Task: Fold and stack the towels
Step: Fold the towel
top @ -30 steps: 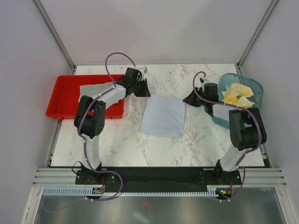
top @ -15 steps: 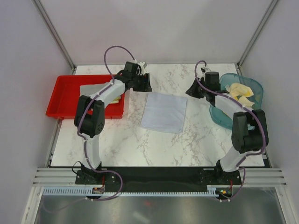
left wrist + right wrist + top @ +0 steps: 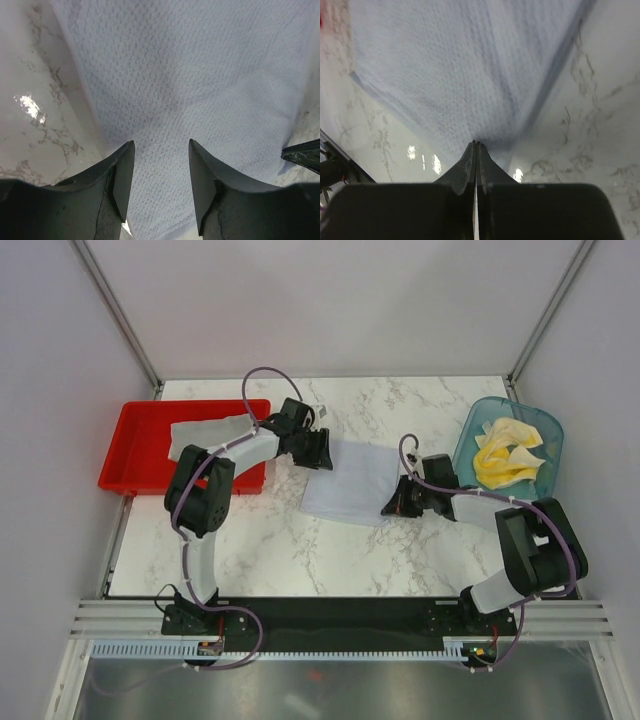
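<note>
Two moves in the last second: the left end effector (image 3: pixel 320 452) dropped onto the upper-left corner of the light grey towel (image 3: pixel 348 480), mid-frame on the counter (image 3: pixel 280 540), fingers apart. The right end effector (image 3: pixel 391 504) swung to the towel's right edge, fingers together, but empty. The fold has not begun yet.

surface (image 3: pixel 270 550): pale towel (image 3: pixel 348 480) flat at centre | left gripper (image 3: pixel 318 448): at far-left corner | right gripper (image 3: pixel 392 502): at near-right edge | teal basket (image 3: pixel 548 430): yellow towels (image 3: pixel 505 455)
</note>
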